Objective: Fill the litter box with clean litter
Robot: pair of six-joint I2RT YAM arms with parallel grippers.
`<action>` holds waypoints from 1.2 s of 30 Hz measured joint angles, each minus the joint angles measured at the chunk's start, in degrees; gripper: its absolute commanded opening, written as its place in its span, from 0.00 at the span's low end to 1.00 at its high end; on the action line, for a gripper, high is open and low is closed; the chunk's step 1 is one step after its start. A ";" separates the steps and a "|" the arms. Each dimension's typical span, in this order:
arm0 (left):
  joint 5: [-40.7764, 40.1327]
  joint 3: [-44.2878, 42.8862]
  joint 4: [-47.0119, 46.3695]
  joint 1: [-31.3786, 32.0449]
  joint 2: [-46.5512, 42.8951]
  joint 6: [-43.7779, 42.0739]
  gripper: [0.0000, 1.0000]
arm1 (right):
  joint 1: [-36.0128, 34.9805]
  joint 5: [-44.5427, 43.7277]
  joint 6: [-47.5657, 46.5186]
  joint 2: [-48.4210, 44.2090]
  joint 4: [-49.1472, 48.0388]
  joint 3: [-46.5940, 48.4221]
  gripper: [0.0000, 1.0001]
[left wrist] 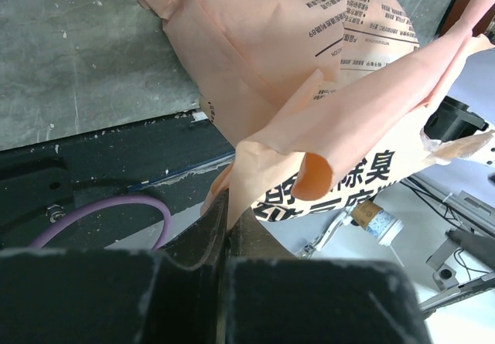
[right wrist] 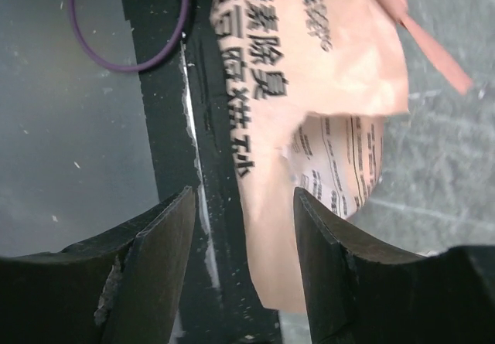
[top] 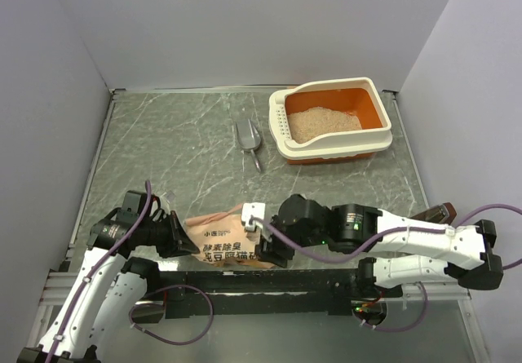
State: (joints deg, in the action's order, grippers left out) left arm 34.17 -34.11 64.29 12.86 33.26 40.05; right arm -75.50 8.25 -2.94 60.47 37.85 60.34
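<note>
The litter box (top: pixel 383 122), cream rim around an orange basin, stands at the table's back right with pale beige clean litter (top: pixel 325 122) heaped inside. A tan-orange printed bag (top: pixel 224 241) lies at the near edge between my two arms. My left gripper (top: pixel 181 236) is shut on a fold of the bag's left end; in the left wrist view the paper (left wrist: pixel 309 73) is pinched between the closed jaws (left wrist: pixel 224 205). My right gripper (top: pixel 261 232) is at the bag's right end. Its jaws (right wrist: pixel 244 197) stand open, with nothing between them.
A grey metal scoop (top: pixel 247 139) lies on the marbled table left of the litter box. A brown object (top: pixel 432 214) sits by the right arm. White walls close the table on three sides. The black front rail (top: pixel 269 277) runs under the bag.
</note>
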 measured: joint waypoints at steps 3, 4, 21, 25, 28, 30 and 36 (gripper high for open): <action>-0.07 0.00 0.00 0.22 -0.07 0.00 0.01 | -4.68 -4.09 -2.75 0.13 -1.57 0.02 0.63; -0.09 0.02 0.00 0.24 -0.11 0.00 0.01 | -6.12 -5.53 -3.56 0.37 -1.84 0.09 0.63; -0.70 0.02 0.07 0.85 -0.79 -0.20 0.01 | -13.51 -16.37 -10.97 10.82 -6.14 1.90 0.63; -0.87 0.02 0.09 0.90 -0.79 -0.20 0.01 | -13.51 -16.11 -11.13 12.48 -7.10 1.88 0.63; -0.94 0.02 0.09 0.90 -0.79 -0.20 0.01 | -13.51 -16.15 -11.30 13.73 -7.52 1.57 0.63; -0.96 0.02 0.07 0.90 -0.79 -0.20 0.01 | -13.51 -16.35 -11.37 14.38 -7.56 1.05 0.63; -0.98 0.02 0.07 0.90 -0.72 -0.20 0.01 | -13.57 -17.66 -11.50 15.65 -7.63 -0.92 0.63</action>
State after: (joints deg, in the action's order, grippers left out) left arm 33.19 -34.09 64.36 13.76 32.53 39.86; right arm -89.08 -9.41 -14.44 76.12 30.22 59.42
